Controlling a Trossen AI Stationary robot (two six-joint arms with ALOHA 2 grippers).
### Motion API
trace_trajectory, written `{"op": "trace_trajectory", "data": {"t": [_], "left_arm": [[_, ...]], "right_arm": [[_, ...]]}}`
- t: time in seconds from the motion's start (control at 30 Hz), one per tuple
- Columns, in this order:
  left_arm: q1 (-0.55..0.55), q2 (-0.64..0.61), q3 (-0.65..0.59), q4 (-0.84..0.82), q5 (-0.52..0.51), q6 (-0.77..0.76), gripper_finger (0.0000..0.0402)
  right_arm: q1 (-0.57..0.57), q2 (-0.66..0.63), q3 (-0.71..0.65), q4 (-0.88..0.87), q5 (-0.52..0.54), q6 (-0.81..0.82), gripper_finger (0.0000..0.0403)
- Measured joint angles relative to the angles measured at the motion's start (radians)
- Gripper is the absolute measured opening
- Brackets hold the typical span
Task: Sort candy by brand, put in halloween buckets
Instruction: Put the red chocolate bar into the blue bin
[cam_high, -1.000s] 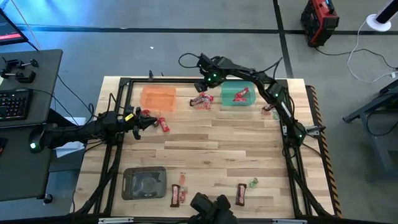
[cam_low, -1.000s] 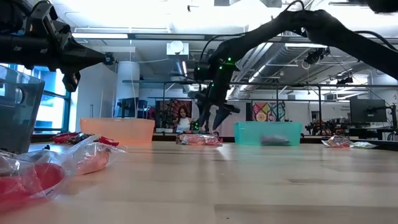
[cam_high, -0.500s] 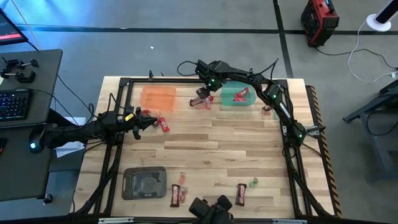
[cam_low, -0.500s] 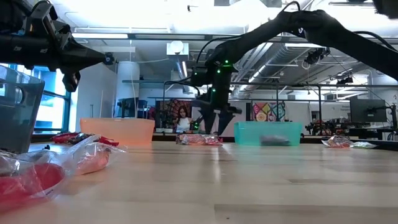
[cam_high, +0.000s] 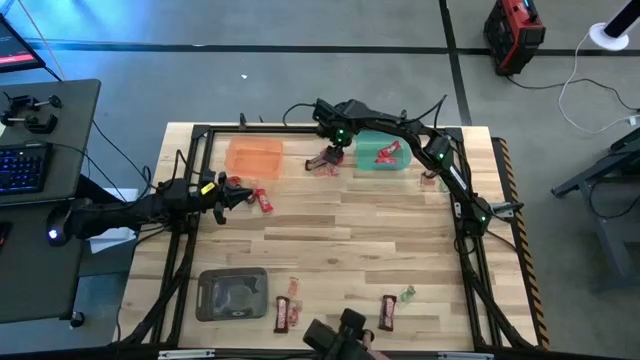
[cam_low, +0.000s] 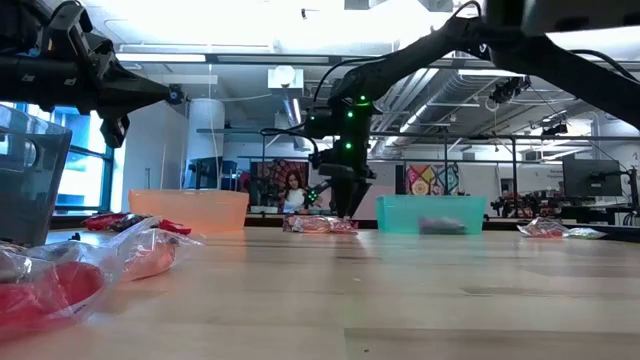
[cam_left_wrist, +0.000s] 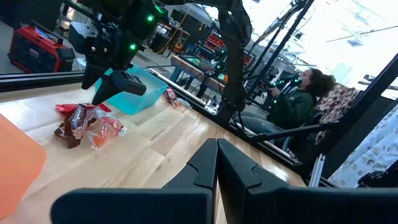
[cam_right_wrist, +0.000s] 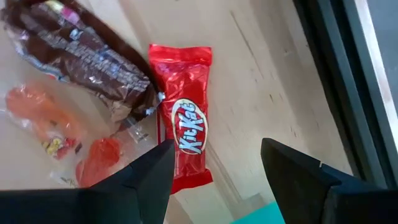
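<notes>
A small pile of candy (cam_high: 325, 162) lies on the table between the orange bucket (cam_high: 255, 155) and the green bucket (cam_high: 382, 153). In the pile are a red KitKat (cam_right_wrist: 186, 134), a brown wrapper (cam_right_wrist: 81, 56) and orange sweets (cam_right_wrist: 46, 127). My right gripper (cam_right_wrist: 217, 180) hangs open just above the pile, pointing down, with its fingers either side of the KitKat's end and not touching it. The green bucket has red candy (cam_high: 386, 150) in it. My left gripper (cam_high: 222, 192) waits shut at the table's left, level, beside red candy (cam_high: 262, 200).
The dark grey bucket (cam_high: 232, 293) stands at the near left. Loose brown and red sweets (cam_high: 285, 312) (cam_high: 388, 310) lie along the near edge, and more candy (cam_high: 432, 178) lies at the right of the green bucket. The middle of the table is bare wood.
My right gripper has rolled about its own pointing line above the candy pile and has tipped more steeply downward. In the low view its spread fingers now show edge-on. It has stayed over the same spot. The candy has not moved.
</notes>
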Motion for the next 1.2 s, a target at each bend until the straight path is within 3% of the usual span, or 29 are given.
{"op": "trace_trajectory", "data": {"t": [0.23,0.5,0.67,0.8,1.03,1.1,1.2], "left_arm": [[0.000,0.000,0.000,0.000,0.000,-0.001,0.0000],[0.000,0.000,0.000,0.000,0.000,-0.001,0.0000],[0.000,0.000,0.000,0.000,0.002,0.000,0.0000],[0.000,0.000,0.000,0.000,0.002,0.000,0.0000],[0.000,0.000,0.000,0.000,0.000,-0.001,0.0000],[0.000,0.000,0.000,0.000,0.000,0.000,0.0000],[0.000,0.000,0.000,0.000,-0.001,-0.001,0.0000]], "right_arm": [[0.000,0.001,0.000,-0.004,-0.038,-0.110,0.0232],[0.001,0.051,0.001,0.000,-0.075,-0.125,0.0232],[0.002,0.053,0.001,0.013,-0.045,-0.129,0.0224],[0.001,0.053,0.001,0.014,-0.044,-0.134,0.0175],[0.001,0.038,0.001,0.012,-0.029,-0.124,0.0027],[0.001,0.016,0.000,0.015,-0.027,-0.132,0.0014],[-0.003,-0.047,0.000,0.022,-0.019,-0.129,0.0033]]}}
